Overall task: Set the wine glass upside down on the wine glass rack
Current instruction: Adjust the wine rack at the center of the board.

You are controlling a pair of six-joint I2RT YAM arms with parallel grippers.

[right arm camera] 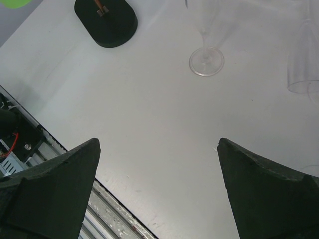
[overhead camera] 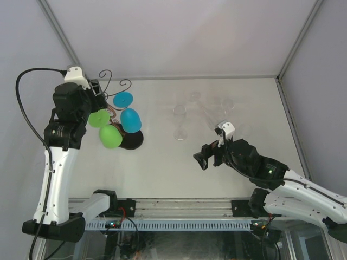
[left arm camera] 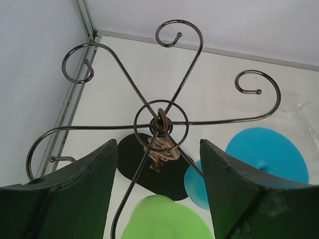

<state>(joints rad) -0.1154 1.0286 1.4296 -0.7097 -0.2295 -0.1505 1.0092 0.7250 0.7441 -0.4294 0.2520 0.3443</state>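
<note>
The wine glass rack stands at the table's far left on its black oval base. Two green and two blue glasses hang on it. My left gripper hovers open and empty right above the rack. In the left wrist view the gripper frames the coppery stem and the scroll arms. A clear wine glass stands upright mid-table, and its foot shows in the right wrist view. My right gripper is open and empty, raised, in front of that glass.
More clear glasses sit at the back right of the table, one at the right wrist view's edge. The rack base shows far left there. The table's front rail runs nearer me than my right gripper. Tent walls enclose the table.
</note>
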